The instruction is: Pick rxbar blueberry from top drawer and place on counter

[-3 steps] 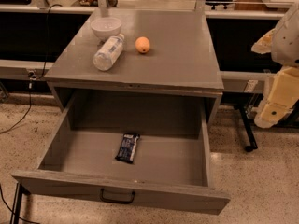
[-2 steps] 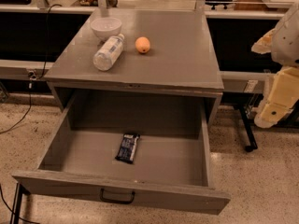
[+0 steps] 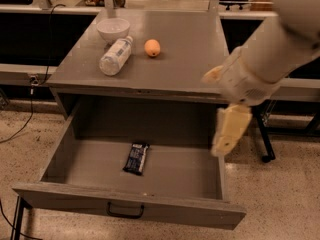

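Rxbar blueberry: lies flat in the open top drawer, not yet grasped; gripper hangs by the drawer's right side, open; pick and transfer to counter remain.

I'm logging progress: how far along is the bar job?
Done: the drawer stands open. In hand: the gripper hangs over the drawer's right side, apart from the bar, which lies flat on the drawer floor. Left: grasp the bar, lift it out and set it on the counter.
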`<act>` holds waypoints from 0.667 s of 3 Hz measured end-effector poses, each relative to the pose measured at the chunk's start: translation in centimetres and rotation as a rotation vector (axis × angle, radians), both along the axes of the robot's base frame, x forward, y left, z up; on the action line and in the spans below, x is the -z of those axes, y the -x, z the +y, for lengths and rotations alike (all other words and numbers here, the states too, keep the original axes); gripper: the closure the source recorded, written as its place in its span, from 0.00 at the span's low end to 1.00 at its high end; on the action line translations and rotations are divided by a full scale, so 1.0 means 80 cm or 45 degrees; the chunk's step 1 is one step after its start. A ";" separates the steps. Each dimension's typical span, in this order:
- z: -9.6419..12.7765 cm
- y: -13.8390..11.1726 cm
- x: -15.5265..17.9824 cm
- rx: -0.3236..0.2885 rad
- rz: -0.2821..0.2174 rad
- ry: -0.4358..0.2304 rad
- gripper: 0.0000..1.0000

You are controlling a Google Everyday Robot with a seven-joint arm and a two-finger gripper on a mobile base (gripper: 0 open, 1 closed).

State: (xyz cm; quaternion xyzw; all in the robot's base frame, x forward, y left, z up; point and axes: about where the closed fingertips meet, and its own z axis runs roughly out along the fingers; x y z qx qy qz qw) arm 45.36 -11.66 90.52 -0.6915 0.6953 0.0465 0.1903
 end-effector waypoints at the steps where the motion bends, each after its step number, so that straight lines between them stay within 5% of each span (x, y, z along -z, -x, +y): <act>1: 0.031 -0.011 0.011 -0.052 -0.057 -0.049 0.00; 2: 0.048 -0.012 0.026 -0.130 0.015 -0.016 0.00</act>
